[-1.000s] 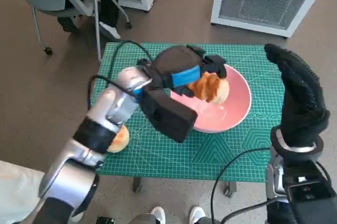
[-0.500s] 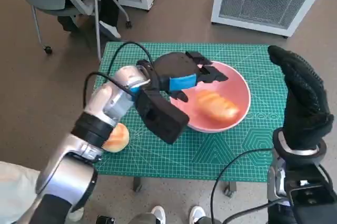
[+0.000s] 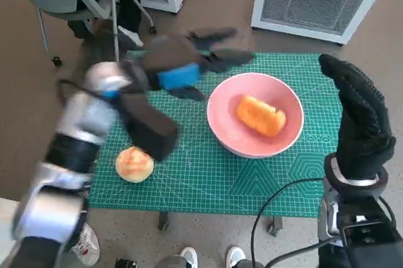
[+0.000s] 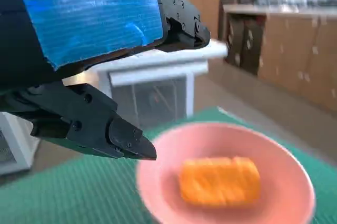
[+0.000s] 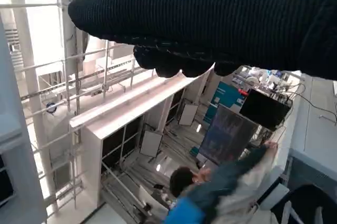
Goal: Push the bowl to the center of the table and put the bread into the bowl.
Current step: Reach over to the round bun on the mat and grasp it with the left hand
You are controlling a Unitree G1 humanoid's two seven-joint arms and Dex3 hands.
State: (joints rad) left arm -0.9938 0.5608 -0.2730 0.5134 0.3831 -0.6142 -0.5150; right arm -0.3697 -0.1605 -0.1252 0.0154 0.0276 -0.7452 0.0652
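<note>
Lying in pink bowl (image 3: 284, 144): bread (image 3: 260, 116). Left robot hand (image 3: 182, 60) empty, fingers spread; right robot hand (image 3: 359, 114) raised, flat, empty.

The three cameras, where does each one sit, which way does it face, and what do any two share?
Head view: on the head, looking steeply down at the table; shows both arms, left hand, right hand.
Left wrist view: behind the left hand, facing the pink bowl; blue-taped back and fingers show.
Right wrist view: behind the right hand, facing the room, a person; glove shows.
Head and left wrist share bowl and bread.
</note>
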